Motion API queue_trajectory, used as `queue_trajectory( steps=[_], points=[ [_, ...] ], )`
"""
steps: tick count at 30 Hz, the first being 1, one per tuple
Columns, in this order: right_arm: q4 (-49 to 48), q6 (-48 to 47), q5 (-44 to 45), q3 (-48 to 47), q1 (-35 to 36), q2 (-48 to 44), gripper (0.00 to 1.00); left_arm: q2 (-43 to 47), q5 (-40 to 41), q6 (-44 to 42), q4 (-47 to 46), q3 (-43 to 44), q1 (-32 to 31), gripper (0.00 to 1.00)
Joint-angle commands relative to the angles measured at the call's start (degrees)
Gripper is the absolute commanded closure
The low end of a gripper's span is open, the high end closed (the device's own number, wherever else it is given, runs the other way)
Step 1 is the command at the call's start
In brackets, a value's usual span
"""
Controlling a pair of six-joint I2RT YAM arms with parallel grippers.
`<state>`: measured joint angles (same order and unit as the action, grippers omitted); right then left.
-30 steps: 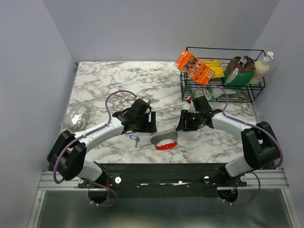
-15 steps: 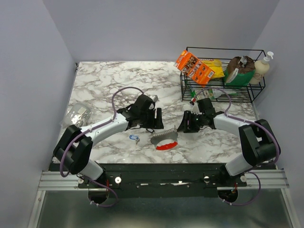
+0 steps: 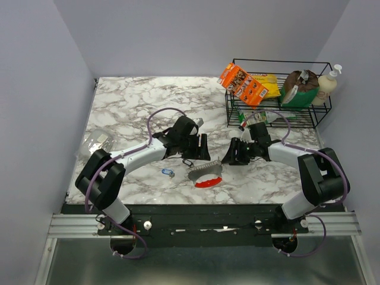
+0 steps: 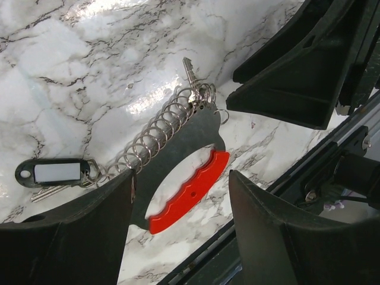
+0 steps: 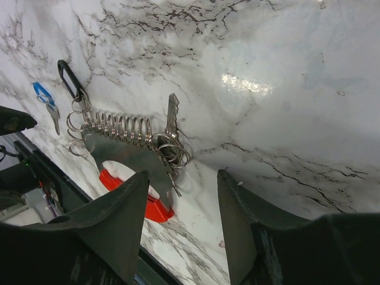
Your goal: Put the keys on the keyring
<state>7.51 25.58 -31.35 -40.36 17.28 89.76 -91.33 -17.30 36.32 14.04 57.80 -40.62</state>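
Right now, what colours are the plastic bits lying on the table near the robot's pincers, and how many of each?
Blue key tag: 1
Black key tag: 1
Red curved piece: 1
Total: 3

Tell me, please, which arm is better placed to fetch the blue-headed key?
Probably left: the blue-headed key lies on the left gripper's side of the keyring; the right gripper is beyond it.
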Motion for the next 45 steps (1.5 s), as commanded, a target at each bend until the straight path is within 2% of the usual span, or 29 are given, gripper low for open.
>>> queue_trajectory(
  steps=[1, 10, 18, 25, 30, 39, 45],
  points=[
    [-0.7, -0.5, -0.7, 1.3, -0.2, -0.7, 0.41, 1.1, 0.9, -1.3, 2.5, 0.0, -0.3, 0.28],
    [4.5, -4.3, 2.5, -1.4, -0.1, -4.7, 0.4, 6.2, 5.3, 0.3, 5.4, -4.8, 0.1, 0.28],
    [5.3, -4.7, 2.4, -1.2, 0.4, -3.9, 0.4, 9.6, 5.5, 0.8, 5.2, -8.1, 0.8, 0.28],
    [4.0, -3.7, 0.9, -1.3, 0.7, -2.7, 0.4, 7.0, 4.4, -0.9, 5.5, -3.4, -0.1, 0.31],
    [3.8, -3.5, -0.3, -2.3, 0.9, -1.6, 0.4, 1.4, 4.0, -2.2, 5.9, 3.0, -2.2, 0.32],
    [1.8, -1.2, -3.7, -1.3, 1.1, 0.1, 0.41, -7.9, 2.2, -1.0, 4.2, 10.9, -4.8, 0.47],
    [1.5, 0.7, -2.8, -0.8, 0.9, 0.2, 0.43, -12.3, 0.5, 0.3, 2.7, 13.7, -5.3, 0.59]
  ],
)
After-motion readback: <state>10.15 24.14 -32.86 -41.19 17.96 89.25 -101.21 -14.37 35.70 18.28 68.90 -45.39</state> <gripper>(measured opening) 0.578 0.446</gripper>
